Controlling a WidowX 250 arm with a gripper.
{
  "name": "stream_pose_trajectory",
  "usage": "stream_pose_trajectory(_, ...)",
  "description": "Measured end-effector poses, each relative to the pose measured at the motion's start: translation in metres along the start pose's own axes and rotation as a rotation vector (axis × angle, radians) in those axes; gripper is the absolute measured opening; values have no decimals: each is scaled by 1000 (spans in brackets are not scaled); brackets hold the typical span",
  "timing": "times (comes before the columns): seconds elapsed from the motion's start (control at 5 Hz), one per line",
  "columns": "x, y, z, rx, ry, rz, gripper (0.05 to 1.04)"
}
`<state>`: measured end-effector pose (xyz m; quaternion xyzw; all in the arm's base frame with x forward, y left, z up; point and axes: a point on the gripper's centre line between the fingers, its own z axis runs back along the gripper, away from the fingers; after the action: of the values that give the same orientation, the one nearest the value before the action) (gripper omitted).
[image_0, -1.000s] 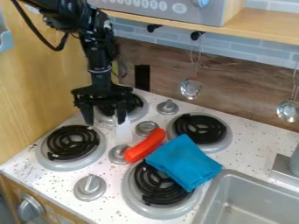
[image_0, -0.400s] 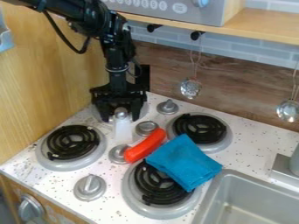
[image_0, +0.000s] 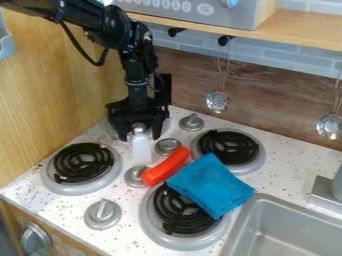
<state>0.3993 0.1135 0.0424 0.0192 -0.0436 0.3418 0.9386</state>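
The black gripper (image_0: 139, 133) hangs over the back-left part of the stove, open, one finger on each side of the metal top of a clear and white shaker (image_0: 141, 147). The shaker stands upright between the stove knobs; whether a finger touches it, I cannot tell. To its right and nearer the camera, a red-orange sausage-shaped object (image_0: 166, 167) lies slantwise. A folded blue cloth (image_0: 211, 185) rests partly over the front-right burner, close against the red object.
Black coil burners sit at front left (image_0: 83, 163) and back right (image_0: 229, 148). Silver knobs (image_0: 103, 214) stand up between burners. A sink (image_0: 287, 225) is at lower right. Ladles (image_0: 218, 101) hang by the back wall, beneath a wooden shelf (image_0: 300, 30).
The gripper has moved right from beside the shaker, so its fingers now flank the shaker's top, which one finger hid before. The shaker, red object and cloth have stayed put.
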Motion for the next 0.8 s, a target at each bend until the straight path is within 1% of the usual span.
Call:
stream_pose_trajectory(0.2, 0, 0, -3, 1, 3, 12, 669)
stream_pose_trajectory(0.4, 2, 0, -2, -1, -8, 21, 564)
stream_pose_trajectory(0.6, 0, 1, -5, 2, -13, 25, 564)
stream_pose_trajectory(0.8, -7, 2, -2, -10, -3, 24, 564)
